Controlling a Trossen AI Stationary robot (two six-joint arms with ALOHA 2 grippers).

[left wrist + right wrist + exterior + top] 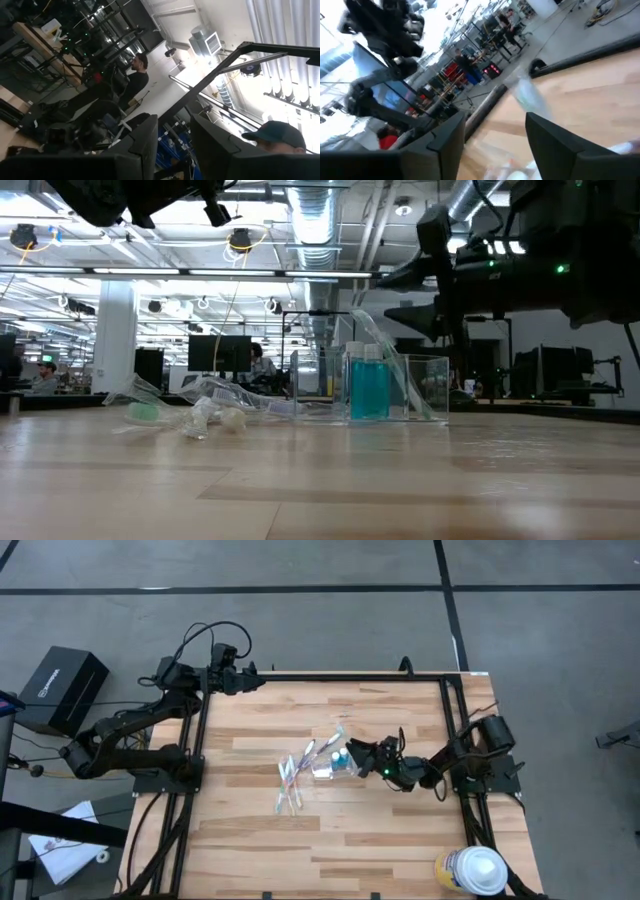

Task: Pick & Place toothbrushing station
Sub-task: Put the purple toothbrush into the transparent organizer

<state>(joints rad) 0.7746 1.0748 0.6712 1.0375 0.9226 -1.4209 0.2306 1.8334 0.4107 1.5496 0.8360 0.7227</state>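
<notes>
right gripper (362,752): jaws parted, empty, beside clear cup (335,768) | toothbrush (333,735) leaning inside, seemingly just released | left gripper (258,678): parked at table's far edge, opening unclear

The high view looks straight down from well above, taking in the whole wooden surface (330,830) and grey floor around it. The low view sits at surface height, very near the boards, facing level toward the clear cup (395,387) and the room behind; the high view shares that cup (337,766). The left wrist view tilts up and outward into the room, off the surface. The right wrist view skims close over the boards, slanted, toward the surface's far edge
</notes>
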